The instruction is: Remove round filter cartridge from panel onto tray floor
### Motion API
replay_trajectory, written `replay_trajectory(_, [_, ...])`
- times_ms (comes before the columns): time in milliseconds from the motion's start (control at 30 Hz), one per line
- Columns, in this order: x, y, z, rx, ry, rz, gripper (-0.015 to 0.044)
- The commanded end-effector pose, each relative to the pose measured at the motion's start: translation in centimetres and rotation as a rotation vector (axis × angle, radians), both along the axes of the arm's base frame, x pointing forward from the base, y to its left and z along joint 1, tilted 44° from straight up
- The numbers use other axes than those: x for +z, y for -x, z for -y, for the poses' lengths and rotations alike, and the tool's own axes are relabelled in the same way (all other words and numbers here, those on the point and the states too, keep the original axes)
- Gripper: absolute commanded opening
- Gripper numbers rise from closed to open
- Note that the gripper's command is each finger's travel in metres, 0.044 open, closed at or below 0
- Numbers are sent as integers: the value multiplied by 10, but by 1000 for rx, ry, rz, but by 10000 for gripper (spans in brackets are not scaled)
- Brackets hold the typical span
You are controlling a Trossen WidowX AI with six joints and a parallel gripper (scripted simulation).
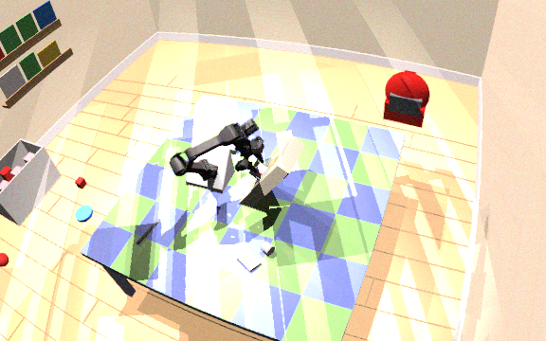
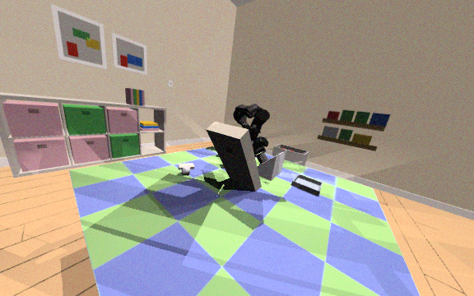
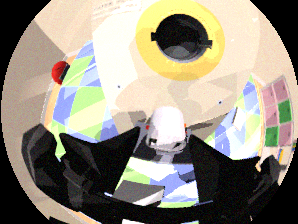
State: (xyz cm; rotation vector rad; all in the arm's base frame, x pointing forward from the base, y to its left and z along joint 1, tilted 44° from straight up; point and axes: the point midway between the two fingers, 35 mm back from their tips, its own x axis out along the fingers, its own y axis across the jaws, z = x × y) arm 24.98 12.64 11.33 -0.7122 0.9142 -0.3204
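The service panel [image 1: 282, 168] [image 2: 234, 158] [image 3: 125, 95] stands tilted on the table. The wrist view shows its yellow ring [image 3: 145, 55] around a dark round opening [image 3: 177, 37] with a notch on each side. A white rounded piece [image 3: 167, 125] [image 1: 263, 168] with two small dark marks is in front of the panel's lower part; it looks like the cartridge, but I cannot be sure. My gripper [image 3: 165, 134] [image 1: 254, 168] is partly open, one finger on each side of that piece, with no clear grip visible. The tray [image 2: 317, 191] stands beside the panel in the exterior view; the arm partly hides it in the top view.
A small grey cylinder [image 1: 267, 248] and a pale flat piece [image 1: 248, 260] lie on the checkered table, away from the arm. A grey wedge-shaped block [image 1: 226, 171] [image 2: 272, 167] stands between the arm and the panel. Strong glare washes out parts of the table.
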Motion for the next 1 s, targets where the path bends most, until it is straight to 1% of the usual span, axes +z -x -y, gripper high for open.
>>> replay_trajectory(0, [-3, -1, 4, 2, 13, -2, 305])
replay_trajectory(33, [-3, -1, 4, 2, 13, -2, 305])
replay_trajectory(633, [-1, -1, 1, -1, 1, 0, 185])
replay_trajectory(867, [5, -5, -4, 0, 1, 0, 1])
replay_trajectory(967, [11, -10, -11, 0, 1, 0, 0])
